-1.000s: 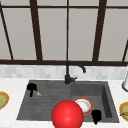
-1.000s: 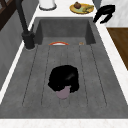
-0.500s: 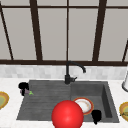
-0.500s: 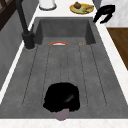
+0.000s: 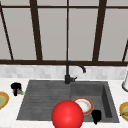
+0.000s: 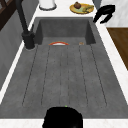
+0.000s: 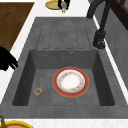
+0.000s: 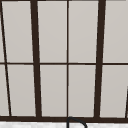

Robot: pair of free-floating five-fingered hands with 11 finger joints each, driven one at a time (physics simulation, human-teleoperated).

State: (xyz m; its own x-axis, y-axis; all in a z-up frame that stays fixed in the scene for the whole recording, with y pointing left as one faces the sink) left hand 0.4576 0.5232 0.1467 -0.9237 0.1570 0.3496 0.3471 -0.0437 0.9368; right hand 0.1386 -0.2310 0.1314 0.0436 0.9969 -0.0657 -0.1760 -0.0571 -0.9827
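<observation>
left hand off the drainboard, out over the white surface

leftward since a second earlier went the left hand (image 5: 16, 88), from above the drainboard to the surface beside the sink (image 5: 45, 110), its fingers clenched round a small purple and green thing (image 5: 21, 93). nearest the front camera sat a red ball (image 5: 67, 115). just behind it the right hand (image 5: 96, 116) hung at the basin's front edge, fingers hanging relaxed. deeper in the basin lay a red-rimmed plate (image 5: 84, 105). beyond stood the black tap (image 5: 70, 72).
</observation>
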